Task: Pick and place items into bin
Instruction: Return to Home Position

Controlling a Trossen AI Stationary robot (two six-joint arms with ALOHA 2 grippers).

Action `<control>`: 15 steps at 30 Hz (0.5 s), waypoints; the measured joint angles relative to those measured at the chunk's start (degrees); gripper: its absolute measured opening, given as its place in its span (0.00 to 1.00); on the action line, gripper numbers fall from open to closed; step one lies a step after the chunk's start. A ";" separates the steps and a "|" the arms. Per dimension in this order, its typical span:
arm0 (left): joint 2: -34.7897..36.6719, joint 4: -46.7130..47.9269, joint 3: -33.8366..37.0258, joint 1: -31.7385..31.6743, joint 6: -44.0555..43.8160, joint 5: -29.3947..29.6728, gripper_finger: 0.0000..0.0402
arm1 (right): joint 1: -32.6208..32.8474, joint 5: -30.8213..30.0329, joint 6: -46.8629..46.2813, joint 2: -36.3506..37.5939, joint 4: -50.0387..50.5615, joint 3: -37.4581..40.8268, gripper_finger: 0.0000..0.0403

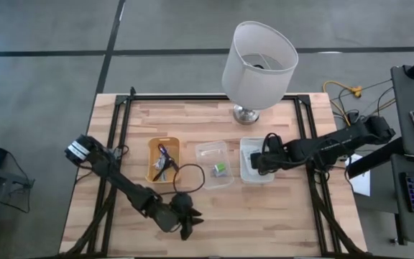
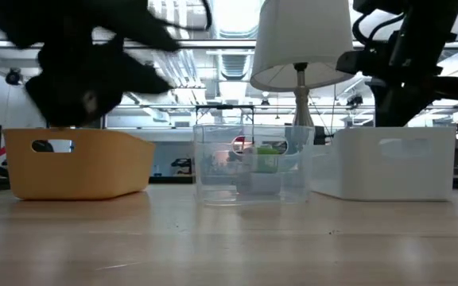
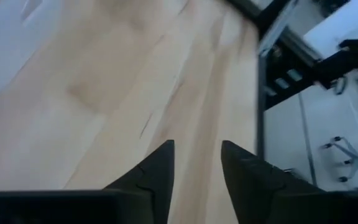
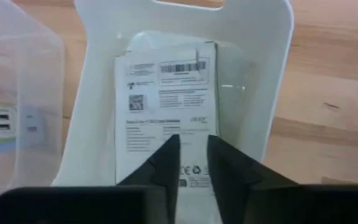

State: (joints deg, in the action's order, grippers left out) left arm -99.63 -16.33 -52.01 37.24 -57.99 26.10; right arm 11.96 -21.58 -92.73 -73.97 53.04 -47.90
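The white card reader box (image 4: 166,99) lay flat, label up, in the white bin (image 4: 272,74). The right gripper (image 4: 192,140) hung just above it, fingers slightly parted and gripping nothing. Beside it, the clear bin (image 1: 210,150) held the green-and-white block (image 1: 221,170). A black cable (image 1: 189,173) looped out from the wrist of the left gripper (image 1: 187,224), which was spread, empty and low over the table (image 1: 293,216) near its front edge.

The likely trouble was in pulling back. Low fingers could catch the white bin's rim and drag it, an elbow could brush the lamp (image 1: 259,65), or the left arm could snag its cable.

The label showed a barcode, a QR code and fine print too small to read.
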 joint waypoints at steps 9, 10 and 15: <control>7.75 -6.81 0.00 -4.92 10.87 0.88 0.31 | 4.17 -9.60 20.30 0.11 -5.09 -9.02 0.36; 9.17 -7.79 0.00 -5.88 12.62 0.83 0.31 | 4.97 -9.76 25.28 0.11 -6.86 -11.01 0.36; 15.19 -17.59 0.02 -12.51 23.61 -6.54 0.31 | 6.98 -5.85 44.81 0.17 -14.17 -19.86 0.36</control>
State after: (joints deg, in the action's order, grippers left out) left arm -84.44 -33.91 -51.99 24.74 -34.38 19.56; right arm 18.94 -27.44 -47.92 -73.80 38.87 -67.76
